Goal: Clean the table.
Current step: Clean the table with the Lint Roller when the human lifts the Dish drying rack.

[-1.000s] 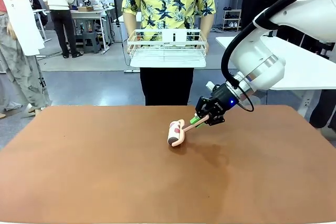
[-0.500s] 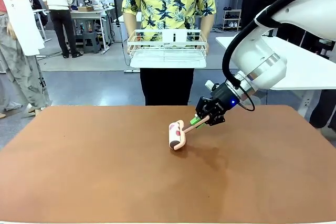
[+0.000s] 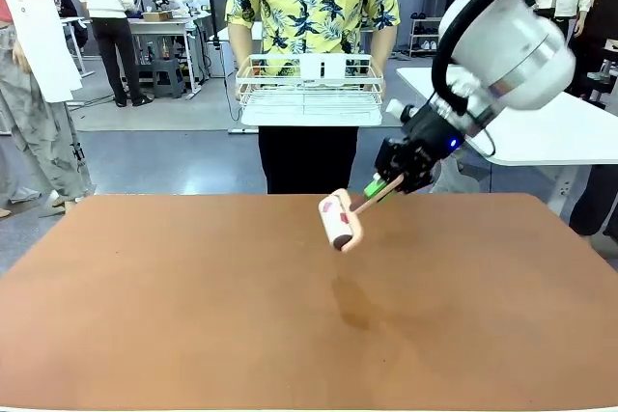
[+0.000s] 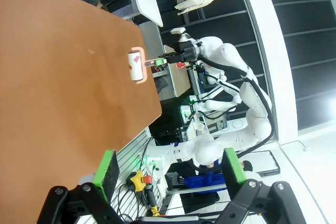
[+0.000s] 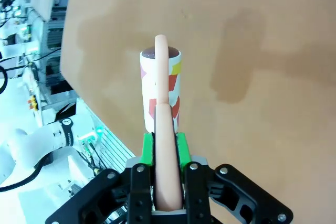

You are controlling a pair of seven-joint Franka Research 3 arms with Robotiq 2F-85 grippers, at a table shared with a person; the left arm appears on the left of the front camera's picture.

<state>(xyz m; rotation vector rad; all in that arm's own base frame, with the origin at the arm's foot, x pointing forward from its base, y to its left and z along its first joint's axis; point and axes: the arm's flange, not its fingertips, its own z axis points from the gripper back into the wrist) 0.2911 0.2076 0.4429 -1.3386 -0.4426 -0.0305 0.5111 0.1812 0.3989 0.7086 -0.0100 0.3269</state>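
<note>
While my right jaws clamp the pink handle of the lint roller (image 3: pixel 339 221), it hangs just above the bench (image 3: pixel 145 315), which fills the lower frame (its shadow lies beneath). My left jaws gape empty. The top looks bare, so I judge the rolling is nearly done.

My worktop (image 3: pixel 193 315) is smooth and matt, reddish-brown, without gloss. Above it, my right tool (image 3: pixel 379 189) is matt black plastic with green rubbery-looking pads. It clamps the lint roller (image 3: pixel 339 222), which has a smooth pink plastic handle and a papery white roll. Beyond the worktop's far edge, the white wire basket (image 3: pixel 307 94) looks like coated metal.
</note>
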